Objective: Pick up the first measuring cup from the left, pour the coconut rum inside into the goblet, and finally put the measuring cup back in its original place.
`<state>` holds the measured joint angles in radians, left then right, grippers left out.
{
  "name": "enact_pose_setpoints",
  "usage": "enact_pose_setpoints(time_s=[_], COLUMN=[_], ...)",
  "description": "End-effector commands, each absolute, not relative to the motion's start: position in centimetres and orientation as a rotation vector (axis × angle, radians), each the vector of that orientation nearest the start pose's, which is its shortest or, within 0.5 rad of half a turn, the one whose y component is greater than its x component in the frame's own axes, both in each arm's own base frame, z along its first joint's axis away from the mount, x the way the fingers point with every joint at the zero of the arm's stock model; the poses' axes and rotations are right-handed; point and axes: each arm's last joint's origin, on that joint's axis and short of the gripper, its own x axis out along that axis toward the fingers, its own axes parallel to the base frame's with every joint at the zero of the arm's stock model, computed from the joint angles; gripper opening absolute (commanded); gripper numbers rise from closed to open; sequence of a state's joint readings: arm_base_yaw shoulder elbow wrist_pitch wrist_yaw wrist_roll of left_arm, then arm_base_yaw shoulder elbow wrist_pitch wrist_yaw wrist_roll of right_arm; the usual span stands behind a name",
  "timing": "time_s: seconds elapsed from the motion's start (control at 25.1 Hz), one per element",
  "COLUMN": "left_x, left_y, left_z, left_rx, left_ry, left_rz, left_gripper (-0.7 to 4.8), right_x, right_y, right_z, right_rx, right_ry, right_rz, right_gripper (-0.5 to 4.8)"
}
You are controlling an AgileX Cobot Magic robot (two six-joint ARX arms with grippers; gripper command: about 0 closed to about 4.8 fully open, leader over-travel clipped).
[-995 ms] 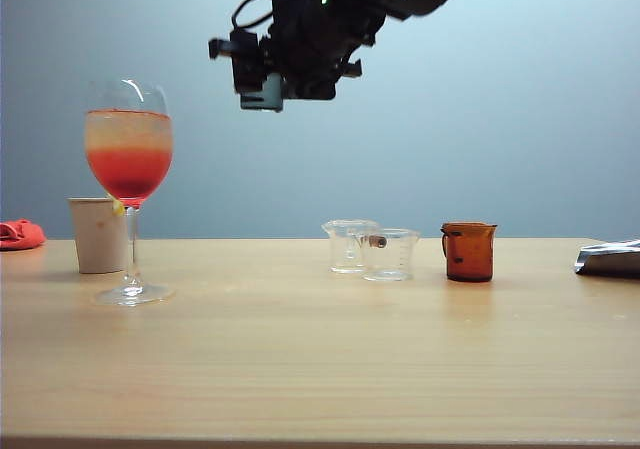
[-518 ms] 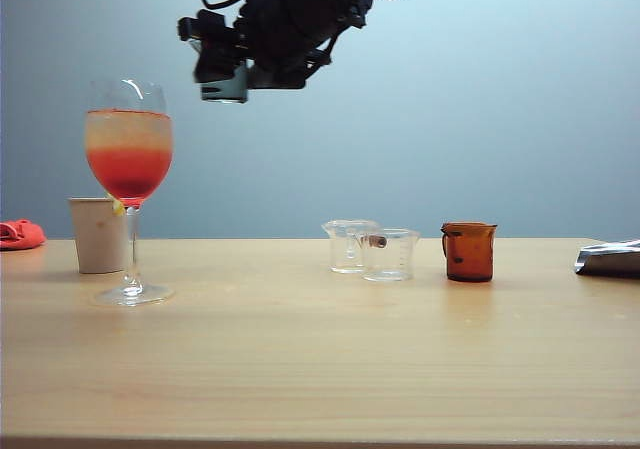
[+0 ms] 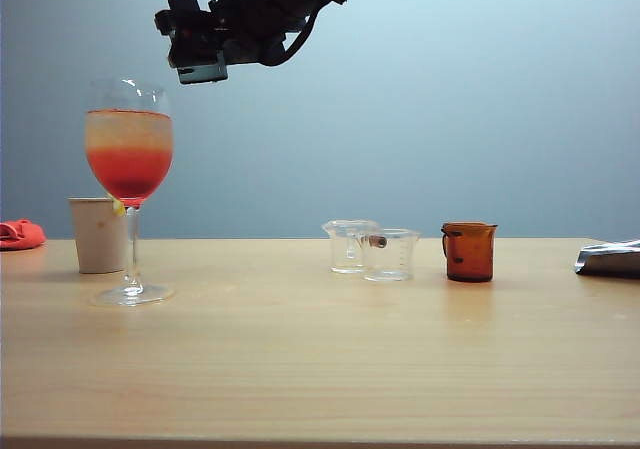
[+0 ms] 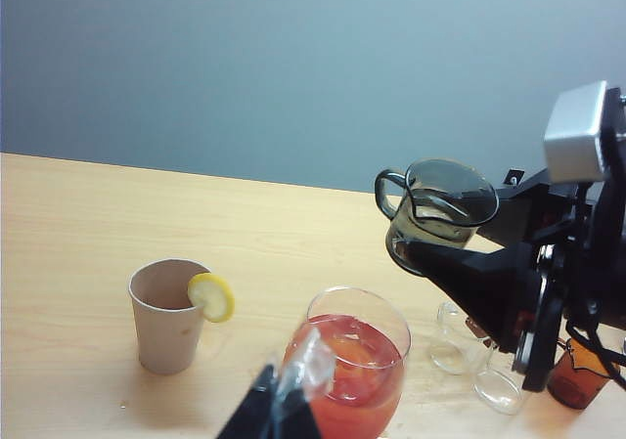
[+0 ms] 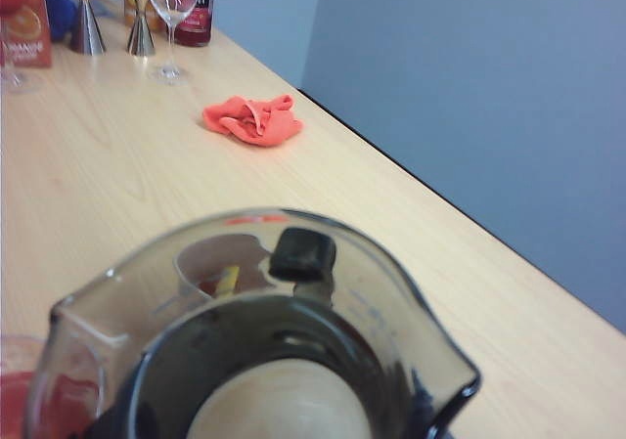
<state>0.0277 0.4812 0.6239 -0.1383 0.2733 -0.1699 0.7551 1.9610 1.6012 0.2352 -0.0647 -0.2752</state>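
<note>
Right fingers (image 4: 445, 263) pinching measuring cup (image 4: 437, 207) above goblet (image 4: 350, 361), left fingers (image 4: 279, 410) low, fully shut

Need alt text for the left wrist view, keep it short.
The right hand holds a smoky measuring cup in the air above and beside a goblet of red drink. A paper cup with a lemon slice stands on the wooden table.
</note>
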Motion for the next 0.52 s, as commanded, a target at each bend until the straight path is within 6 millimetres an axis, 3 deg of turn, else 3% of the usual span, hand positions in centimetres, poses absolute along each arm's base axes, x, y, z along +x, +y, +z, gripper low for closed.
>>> enact_pose_setpoints(time_s=[0.04, 0.52], left_x=[11.49, 11.47], left_y=[-0.49, -0.53], left_z=[32.35, 32.34], left_rx=[-0.16, -0.161], left_ry=[-0.003, -0.001], left_rz=[-0.252, -0.269], left_gripper=[-0.05, -0.05], right_x=[33.6, 33.53], right_y=[32.23, 32.77], right_z=[31.61, 31.02], right_rx=[-0.356, -0.456], right_ry=[-0.073, -0.114], right_rz=[0.831, 0.844], right_gripper=[-0.01, -0.01])
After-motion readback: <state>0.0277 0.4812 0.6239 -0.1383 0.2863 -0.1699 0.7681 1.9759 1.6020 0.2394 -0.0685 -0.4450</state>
